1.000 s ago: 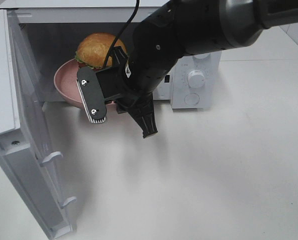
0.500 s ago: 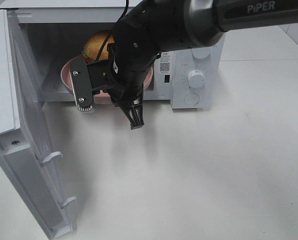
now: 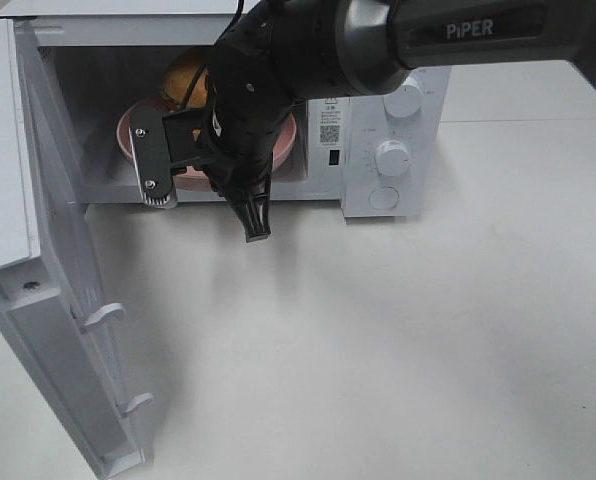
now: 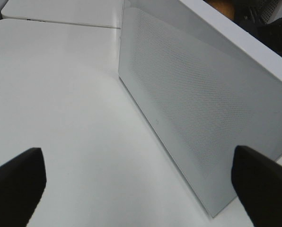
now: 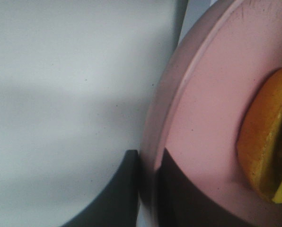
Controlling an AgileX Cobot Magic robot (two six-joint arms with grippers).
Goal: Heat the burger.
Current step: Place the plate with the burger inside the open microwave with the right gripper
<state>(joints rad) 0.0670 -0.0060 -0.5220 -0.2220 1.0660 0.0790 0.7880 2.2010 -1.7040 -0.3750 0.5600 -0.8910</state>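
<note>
Right jaws pinching pink plate (image 5: 202, 109) rim, burger (image 5: 266, 137) on it, inside open microwave (image 3: 388, 160). Left jaws spread wide, near door (image 4: 193, 109).

The burger (image 3: 183, 78) had a glossy golden-brown bun. The plate (image 5: 202, 109) looked like smooth pink plastic, half matt, with fine scratches near its rim. The microwave (image 3: 420, 135) had a smooth white casing, and its door (image 4: 193, 104) showed a fine dotted mesh under a flat white finish. The table (image 3: 398, 340) was smooth and white with a faint sheen. The arm (image 3: 378, 40) wore a glossy black plastic shell.
</note>
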